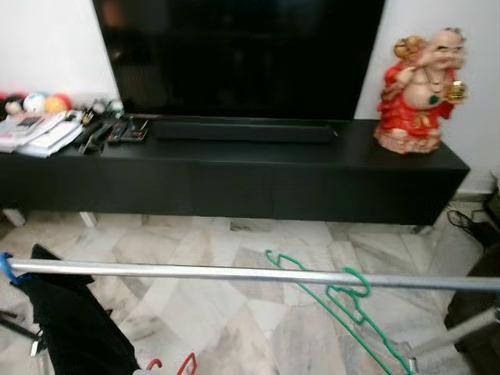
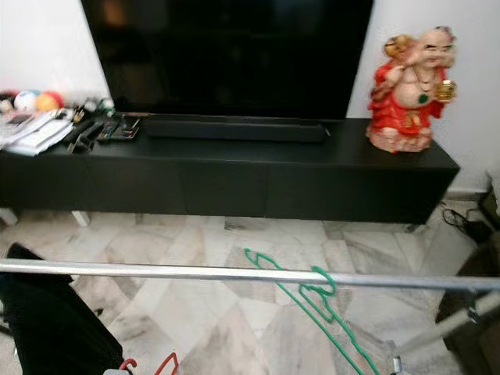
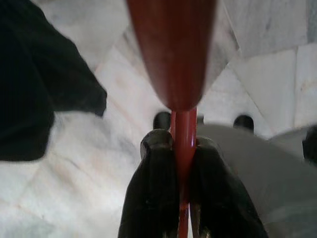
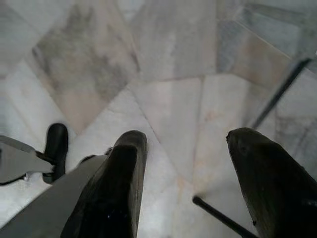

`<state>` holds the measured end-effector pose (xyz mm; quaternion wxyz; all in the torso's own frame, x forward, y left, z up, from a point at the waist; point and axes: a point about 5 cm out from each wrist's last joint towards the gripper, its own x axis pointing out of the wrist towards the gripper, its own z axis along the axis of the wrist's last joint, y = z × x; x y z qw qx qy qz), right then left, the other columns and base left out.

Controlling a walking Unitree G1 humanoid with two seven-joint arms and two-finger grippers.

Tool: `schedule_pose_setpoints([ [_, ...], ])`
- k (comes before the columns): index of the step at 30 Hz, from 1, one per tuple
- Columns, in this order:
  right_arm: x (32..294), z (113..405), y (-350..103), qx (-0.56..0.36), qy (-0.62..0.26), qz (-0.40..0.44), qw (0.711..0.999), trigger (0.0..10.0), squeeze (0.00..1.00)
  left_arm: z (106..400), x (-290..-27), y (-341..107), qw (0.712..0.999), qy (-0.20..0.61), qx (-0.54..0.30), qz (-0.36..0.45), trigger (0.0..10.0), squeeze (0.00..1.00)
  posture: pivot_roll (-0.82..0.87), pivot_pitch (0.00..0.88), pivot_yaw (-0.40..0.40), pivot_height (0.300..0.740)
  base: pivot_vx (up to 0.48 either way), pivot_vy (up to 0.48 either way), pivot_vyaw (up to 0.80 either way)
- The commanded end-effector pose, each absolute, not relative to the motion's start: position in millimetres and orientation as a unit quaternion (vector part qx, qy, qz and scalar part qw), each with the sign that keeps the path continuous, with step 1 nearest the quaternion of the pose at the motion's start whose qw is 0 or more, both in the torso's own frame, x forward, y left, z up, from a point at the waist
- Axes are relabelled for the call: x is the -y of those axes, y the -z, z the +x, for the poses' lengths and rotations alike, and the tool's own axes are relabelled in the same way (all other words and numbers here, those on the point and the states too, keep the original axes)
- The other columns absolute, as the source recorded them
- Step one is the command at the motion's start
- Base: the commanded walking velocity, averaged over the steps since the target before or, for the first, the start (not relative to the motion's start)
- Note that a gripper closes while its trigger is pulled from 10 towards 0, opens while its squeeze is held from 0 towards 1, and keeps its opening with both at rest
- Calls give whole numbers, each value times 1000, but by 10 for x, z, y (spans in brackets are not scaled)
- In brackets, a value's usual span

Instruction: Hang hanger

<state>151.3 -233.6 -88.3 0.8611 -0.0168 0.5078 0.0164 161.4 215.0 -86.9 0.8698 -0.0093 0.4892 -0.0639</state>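
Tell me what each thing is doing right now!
green hanger: hooked on the rail, tilted.
rail: level across the view.
red hanger: pinched in the left gripper.
right gripper: open, holding nothing.
black cloth: hanging from the rail.
TV: off.

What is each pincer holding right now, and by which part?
The left pincer is shut on a red hanger, pinching its thin wire. The right pincer is open, holding nothing.
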Motion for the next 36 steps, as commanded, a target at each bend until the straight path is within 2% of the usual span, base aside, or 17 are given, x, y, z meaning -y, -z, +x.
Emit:
schedule_pose_setpoints([
  [1,2385,1464,890,-514,-9,-20,858,10000,0,1646,-2099,853,877,89,-473,-6,10000,0,158,0,-26,740,0,0,0],
  [3,2385,1468,888,-513,-11,-21,858,10000,0,1667,-2112,839,885,74,-459,-6,10000,0,156,0,-23,740,0,0,0],
  [6,2382,1474,887,-512,-11,-22,859,10000,0,1956,-2085,609,934,90,-344,-11,10000,0,157,0,-17,740,0,0,0],
  [13,2387,1464,890,-514,-7,-21,858,10000,0,1821,-2177,379,955,128,-268,-15,10000,0,180,0,-21,740,0,0,0],
  [15,2389,1461,891,-515,-8,-22,857,10000,0,1788,-2206,304,956,143,-255,-19,10000,0,188,0,-25,740,0,0,0],
  [17,2392,1459,891,-516,-11,-24,856,10000,0,1731,-2204,200,948,193,-252,-17,10000,0,194,0,-30,740,0,0,0],
  [21,2407,1457,888,-516,-9,-28,856,10000,0,1658,-2190,-74,922,293,-251,30,10000,0,205,0,-36,740,0,0,0],
  [24,2413,1457,886,-516,-9,-30,856,10000,0,1749,-2174,-277,908,339,-236,75,10000,0,198,0,-34,740,0,0,0],
  [31,2416,1456,887,-515,-3,-30,856,10000,0,2041,-2034,-568,914,348,-172,115,10000,0,168,0,-23,740,0,0,0],
  [36,2415,1456,888,-515,0,-31,857,10000,0,2123,-1983,-701,923,337,-148,116,10000,0,163,0,-21,740,0,0,0],
])
